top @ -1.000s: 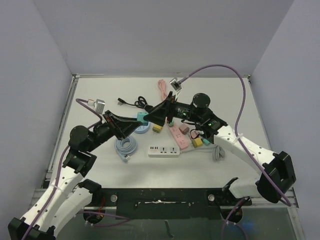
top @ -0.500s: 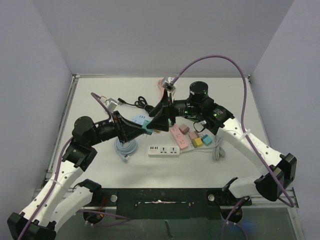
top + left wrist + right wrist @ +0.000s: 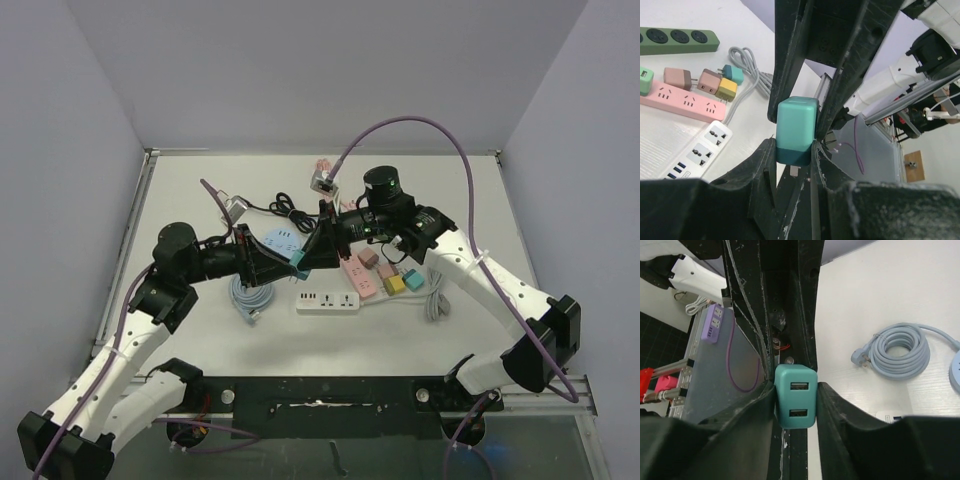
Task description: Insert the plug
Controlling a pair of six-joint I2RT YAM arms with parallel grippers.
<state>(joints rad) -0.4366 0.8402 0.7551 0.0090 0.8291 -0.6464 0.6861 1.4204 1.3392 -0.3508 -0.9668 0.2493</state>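
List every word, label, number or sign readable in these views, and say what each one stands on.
No text can be read in any view.
teal USB charger: no print on the faces that show.
white power strip: any print is too small and blurred to read.
pink power strip: no lettering visible.

prongs of teal plug (image 3: 796, 127) mostly hidden by jaws, green power strip (image 3: 677, 41) cropped
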